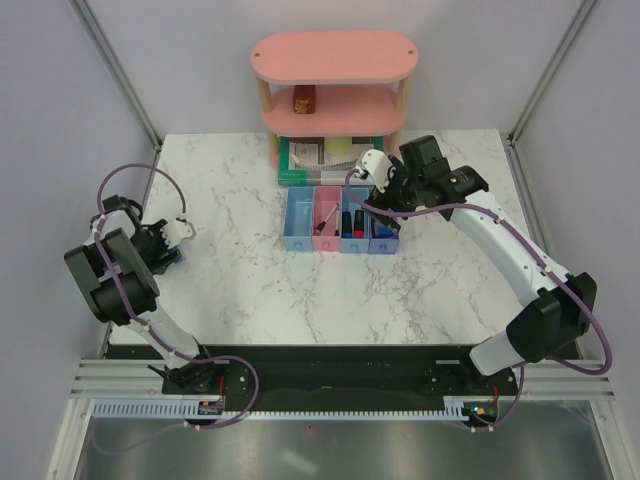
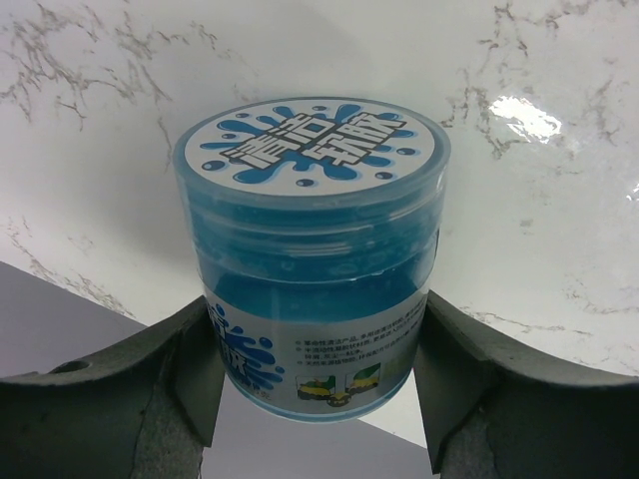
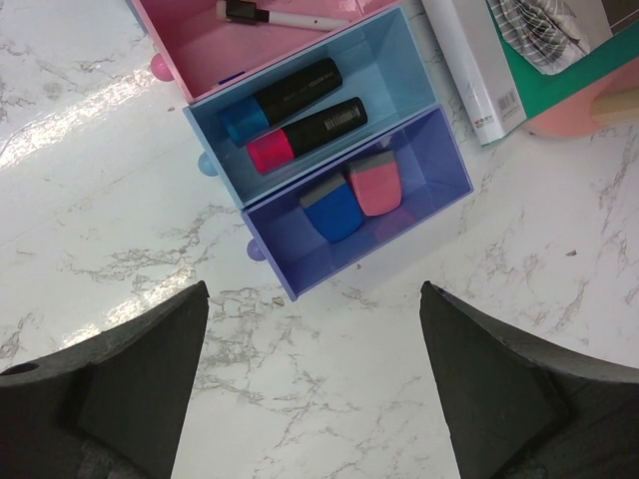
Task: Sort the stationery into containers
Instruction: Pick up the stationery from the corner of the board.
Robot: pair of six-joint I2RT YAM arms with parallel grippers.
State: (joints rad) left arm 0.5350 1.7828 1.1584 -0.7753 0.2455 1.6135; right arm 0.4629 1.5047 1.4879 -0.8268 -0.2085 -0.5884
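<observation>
The left hand (image 2: 318,339) is clamped on the round blue jar (image 2: 312,230) at the counter's (image 1: 250,290) 9 o'clock edge. The empty light blue tray (image 1: 297,222) lies toward 3 o'clock from it. The right hand (image 3: 315,291), fingers apart, hovers over the purple tray (image 3: 429,165).

Right claw (image 3: 314,291) gapes wide near purple-blue tray (image 3: 431,168) holding blue eraser (image 3: 332,212) and pink eraser (image 3: 376,187).
</observation>
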